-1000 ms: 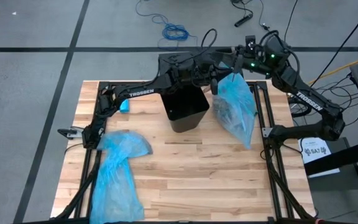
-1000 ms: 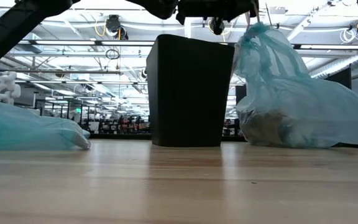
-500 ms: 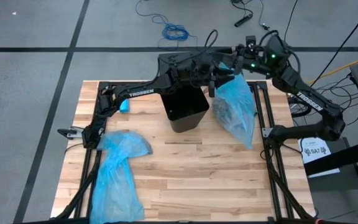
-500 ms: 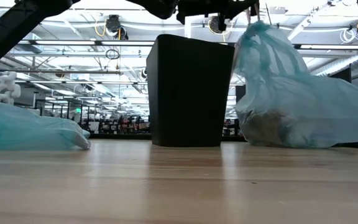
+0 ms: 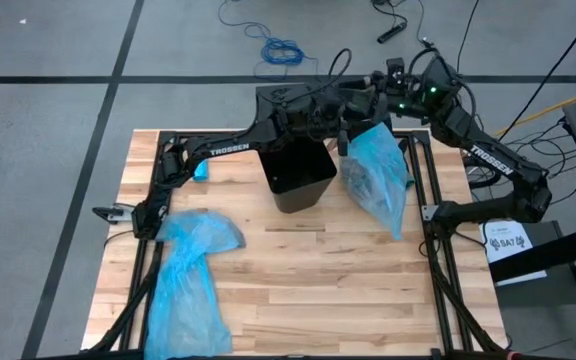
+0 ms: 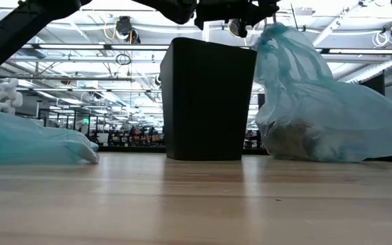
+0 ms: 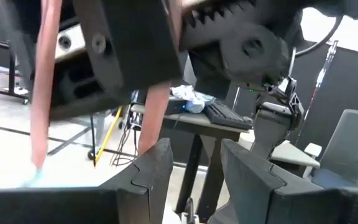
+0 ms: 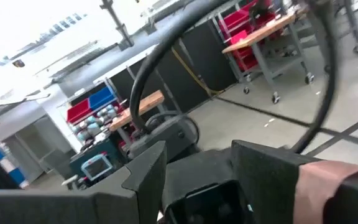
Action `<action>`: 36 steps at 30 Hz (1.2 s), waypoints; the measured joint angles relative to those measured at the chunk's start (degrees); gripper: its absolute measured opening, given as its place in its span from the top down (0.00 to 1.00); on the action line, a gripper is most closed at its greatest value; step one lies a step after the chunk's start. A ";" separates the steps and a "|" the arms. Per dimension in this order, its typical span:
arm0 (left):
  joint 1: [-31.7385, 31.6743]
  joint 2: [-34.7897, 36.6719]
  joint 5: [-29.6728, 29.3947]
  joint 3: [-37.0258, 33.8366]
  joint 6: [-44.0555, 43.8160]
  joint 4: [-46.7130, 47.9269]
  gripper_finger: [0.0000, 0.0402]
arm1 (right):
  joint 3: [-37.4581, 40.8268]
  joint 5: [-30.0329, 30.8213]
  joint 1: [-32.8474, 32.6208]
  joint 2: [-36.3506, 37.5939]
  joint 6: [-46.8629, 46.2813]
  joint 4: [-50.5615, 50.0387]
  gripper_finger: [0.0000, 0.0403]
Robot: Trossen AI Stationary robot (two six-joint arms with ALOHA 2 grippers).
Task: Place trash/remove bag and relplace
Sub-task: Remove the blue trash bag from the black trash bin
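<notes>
A black bin [image 5: 298,175] stands at the table's far middle, bare of a liner. To its right a filled blue bag [image 5: 380,175] stands upright with its bottom [image 6: 332,146] on the table. Trash [image 6: 288,139] shows through the film. My left gripper [image 5: 342,132] hangs open over the bin's right rim, beside the bag's top. My right gripper [image 5: 376,102] is at the bag's top [image 6: 271,33] with its fingers apart. A spare blue bag [image 5: 193,270] lies flat at the near left. My right gripper has the bag's pink drawstring over one of its spread fingers [image 7: 42,93], pointing level. Whether the film is hooked over that finger, I cannot tell. The bag stays upright below it, bottom on the table.
A small blue oblong object [image 5: 200,170] lies at the far left by the left arm's base. The spare bag [image 6: 33,139] covers the near left corner. Bare wood [image 5: 318,280] stretches across the near middle and right. Cables lie on the floor beyond the table.
My left gripper has opened beside the bag's top and stays over the bin's rim. My right gripper has shifted a little toward the bin and the far edge. The bag's top has leaned with it toward the bin, while its bottom stays put.
</notes>
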State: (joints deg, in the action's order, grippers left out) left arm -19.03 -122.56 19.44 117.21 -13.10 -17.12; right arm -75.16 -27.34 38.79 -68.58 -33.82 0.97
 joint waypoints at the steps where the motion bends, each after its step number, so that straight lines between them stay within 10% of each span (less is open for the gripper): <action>1: 0.00 0.00 0.00 0.00 0.02 0.04 0.64 | 0.00 0.07 0.42 0.33 0.01 -0.03 0.56; 28: 0.03 0.04 -1.46 0.02 2.97 -1.41 0.65 | 0.00 0.26 -0.66 1.26 2.14 -5.33 0.56; 36: 0.00 -0.04 -1.64 0.02 5.68 -1.77 0.96 | -0.02 0.16 -0.66 1.18 1.81 -5.42 0.56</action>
State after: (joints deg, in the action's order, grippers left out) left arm -19.03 -122.61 17.80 117.23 -7.42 -18.89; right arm -75.18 -27.18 38.13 -67.40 -32.02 -4.45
